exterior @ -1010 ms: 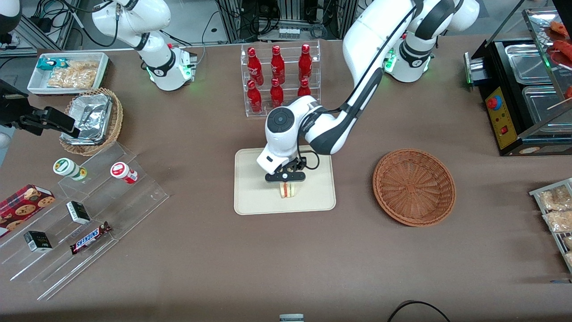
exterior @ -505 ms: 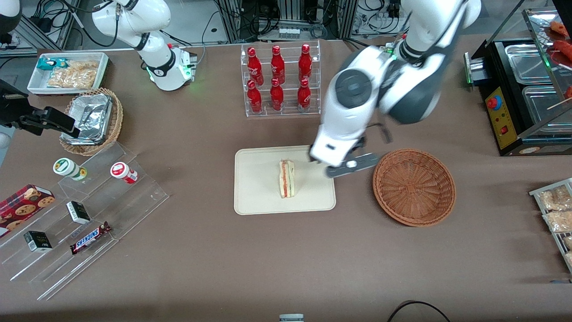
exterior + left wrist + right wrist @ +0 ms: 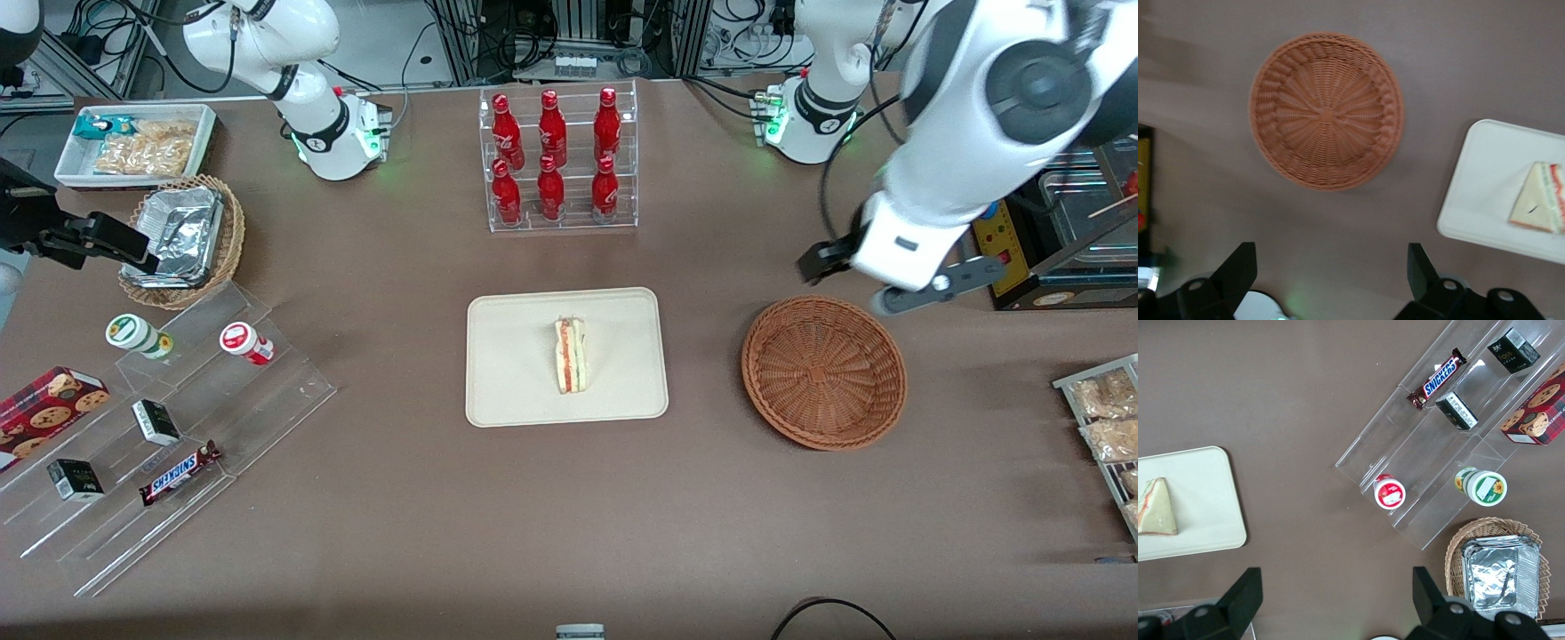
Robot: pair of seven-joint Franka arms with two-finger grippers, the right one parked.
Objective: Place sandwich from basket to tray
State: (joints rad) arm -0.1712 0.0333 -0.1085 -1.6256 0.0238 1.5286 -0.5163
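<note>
Now gripper (image 3: pixel 1331 277) spread, empty, above worktop by basket (image 3: pixel 824 371) rim; sandwich (image 3: pixel 570 356) mid-tray (image 3: pixel 507 391), basket at its 3 o'clock.

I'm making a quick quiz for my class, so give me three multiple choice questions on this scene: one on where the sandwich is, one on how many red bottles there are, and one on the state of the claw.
1. Where is the sandwich?
A. in the basket
B. on the tray
C. on the bare table

2. How many red bottles stand in the clear rack?
A. four
B. six
C. eight

3. What is the state of the claw?
A. open and empty
B. shut on the sandwich
C. shut on a bottle

Answers:
1. B: it lies on the tray, and the basket holds nothing.
2. B: two rows of three.
3. A: its fingers stand apart, raised above the table beside the basket.
</note>
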